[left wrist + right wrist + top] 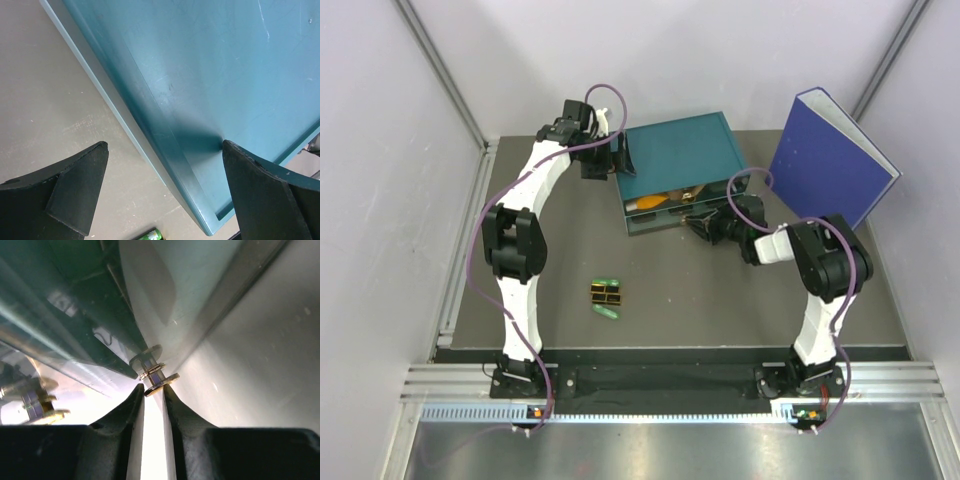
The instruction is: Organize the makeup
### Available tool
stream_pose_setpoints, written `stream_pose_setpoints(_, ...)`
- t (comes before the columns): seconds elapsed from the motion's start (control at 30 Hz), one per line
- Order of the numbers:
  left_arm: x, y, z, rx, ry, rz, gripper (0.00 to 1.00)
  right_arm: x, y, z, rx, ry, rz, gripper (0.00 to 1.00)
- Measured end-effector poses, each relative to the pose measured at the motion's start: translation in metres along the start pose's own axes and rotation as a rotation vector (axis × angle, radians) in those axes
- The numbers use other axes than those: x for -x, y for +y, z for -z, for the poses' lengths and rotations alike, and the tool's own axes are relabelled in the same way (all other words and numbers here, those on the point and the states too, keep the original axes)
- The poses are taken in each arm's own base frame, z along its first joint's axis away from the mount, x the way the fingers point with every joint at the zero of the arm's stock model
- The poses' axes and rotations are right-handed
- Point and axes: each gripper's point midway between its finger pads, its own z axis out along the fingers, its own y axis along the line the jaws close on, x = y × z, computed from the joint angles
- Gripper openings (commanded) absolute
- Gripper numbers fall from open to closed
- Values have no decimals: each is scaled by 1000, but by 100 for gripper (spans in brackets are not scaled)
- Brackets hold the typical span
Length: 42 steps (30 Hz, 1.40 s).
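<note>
Right jaws are standing almost closed at the teal box's small brass drawer handle, grip unclear; left jaws are gaping over the teal box (225, 75).

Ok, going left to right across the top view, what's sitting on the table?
Small black-and-gold cases flanked by green capsules → teal drawer box → big blue binder.
</note>
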Motion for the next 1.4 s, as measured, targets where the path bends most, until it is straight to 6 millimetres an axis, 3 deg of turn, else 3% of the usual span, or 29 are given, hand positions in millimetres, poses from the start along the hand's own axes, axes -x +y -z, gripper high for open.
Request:
stream_pose_setpoints(0.33,0,0,0,0,0,0,99,-10,-8,18,-63,13,-19,0)
stream_pose_setpoints(0.8,-2,-1,0,-7,8,0,99,-31,-34,62,-112,25,-26,2)
stream_pose_setpoints(0.87,-2,-1,0,-6,9,1,99,-31,-36,65,-118,23,-22,7)
stream_pose_setpoints(0.97,-3,-1,1,-6,12,2,99,-32,-37,66,-128,23,-6,43)
stream_pose_setpoints(1.0,-3,-1,1,-6,12,2,99,-32,-39,66,-140,24,8,61)
stream_pose_setpoints(1.03,-3,-1,1,-6,12,2,99,-32,-42,67,-156,27,22,67)
stream_pose_setpoints(1.1,-3,-1,1,-5,11,2,99,-36,-51,71,-208,48,65,75)
stream_pose_setpoints(1.2,-2,-1,2,0,6,0,99,-43,-57,76,-276,87,128,77)
stream_pose_setpoints(1.4,0,5,11,55,-8,-15,99,-47,-26,95,-281,107,284,78)
